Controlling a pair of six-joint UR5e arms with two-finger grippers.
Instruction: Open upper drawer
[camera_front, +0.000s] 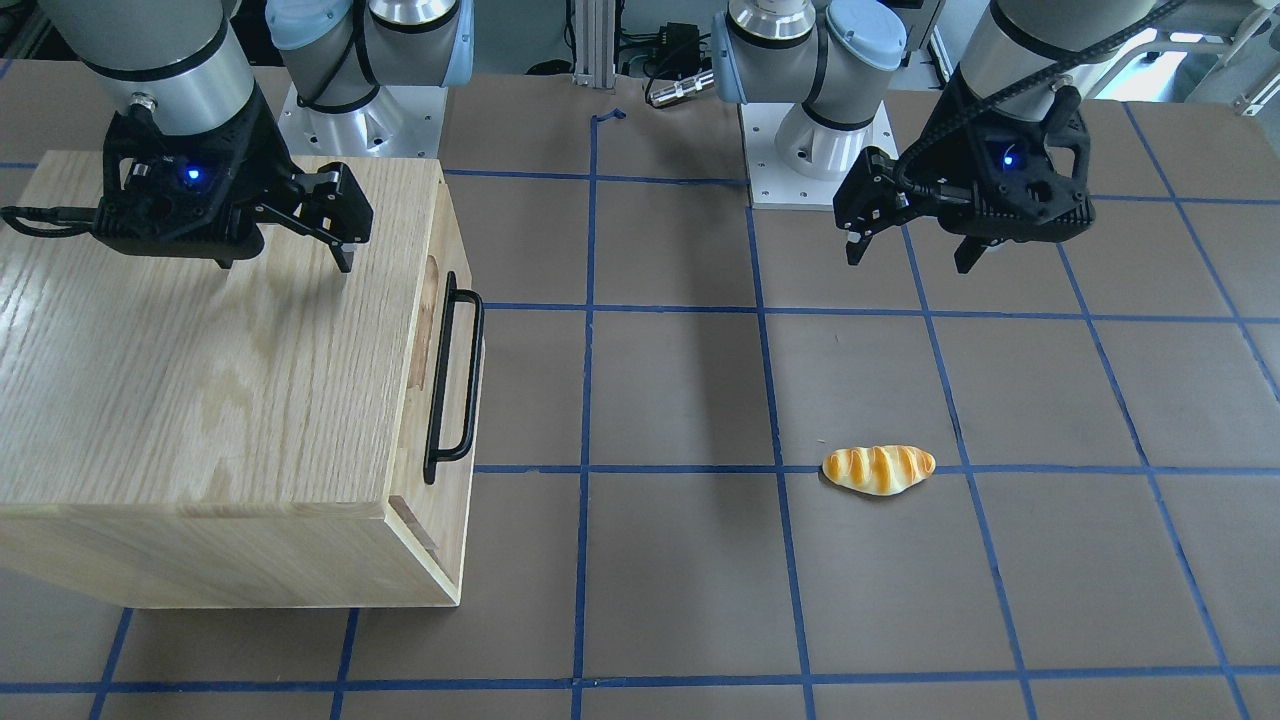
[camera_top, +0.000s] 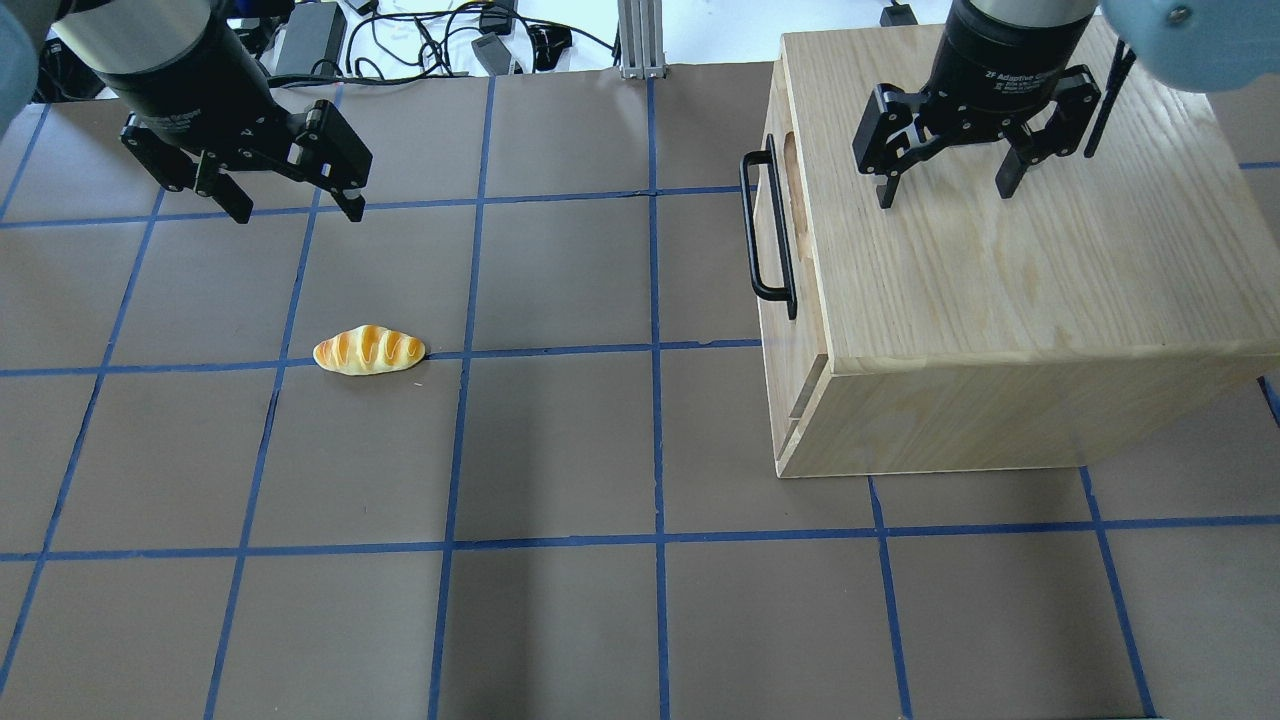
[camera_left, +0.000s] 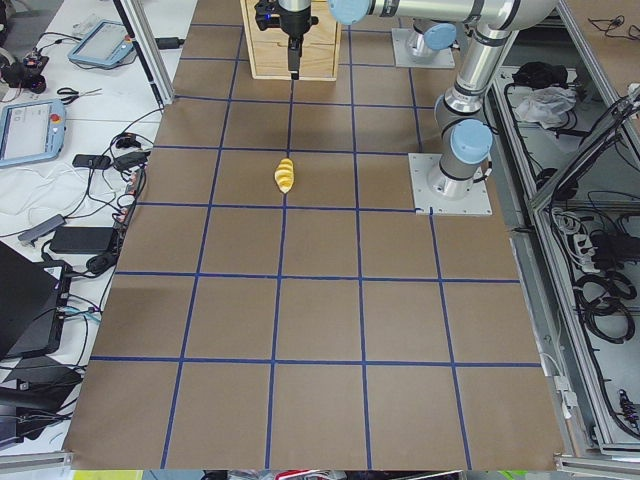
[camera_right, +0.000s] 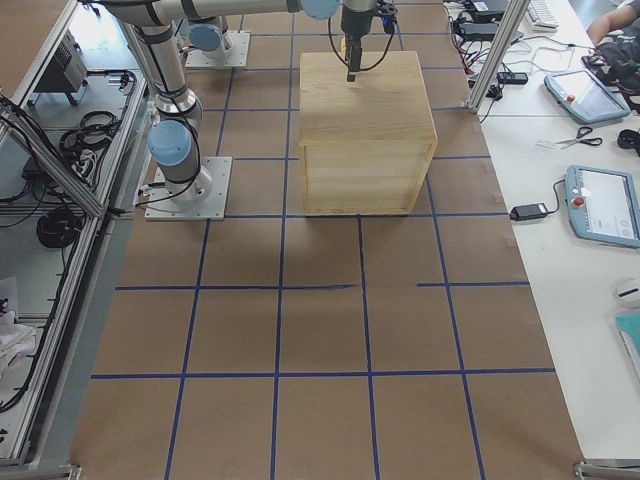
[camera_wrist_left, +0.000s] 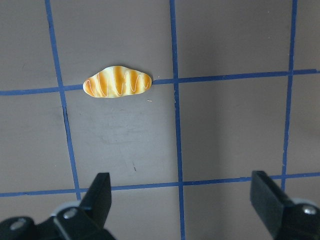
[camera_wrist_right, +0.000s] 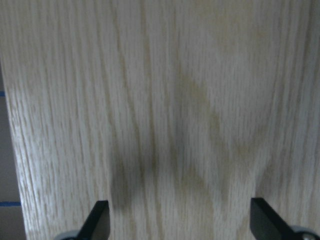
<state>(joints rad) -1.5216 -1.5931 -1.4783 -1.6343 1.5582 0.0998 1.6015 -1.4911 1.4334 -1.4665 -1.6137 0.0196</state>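
Right jaws: the right gripper (camera_top: 945, 187) has its jaws spread wide and holds nothing. It points down over the top of the cabinet (camera_top: 1000, 280), back from the front edge, and we see a gap and a shadow below the tips.
Left jaws: the left gripper (camera_top: 298, 207) is also spread and empty, well apart from the cabinet, above the bare surface (camera_top: 560, 450).
Upper drawer: the upper drawer (camera_top: 805, 280) sits in the cabinet face that looks toward the middle of the surface. It looks pushed in, with its front about flush.
Handle: the black bar handle (camera_top: 759, 225) stands off the front panel, beside the oval cutout.
Step in hand: as we judge it, the approach; no contact with the handle yet.
How we would do it: carry the right gripper out past the front edge, lower it beside the bar and turn the wrist so the jaws straddle it near mid-length. Then close firmly and pull straight out along the rails.
Watch for: a skewed pull could bind the drawer or drag the whole cabinet.
Bystander: the bread roll (camera_top: 370, 351) lies well clear of the drawer's path.
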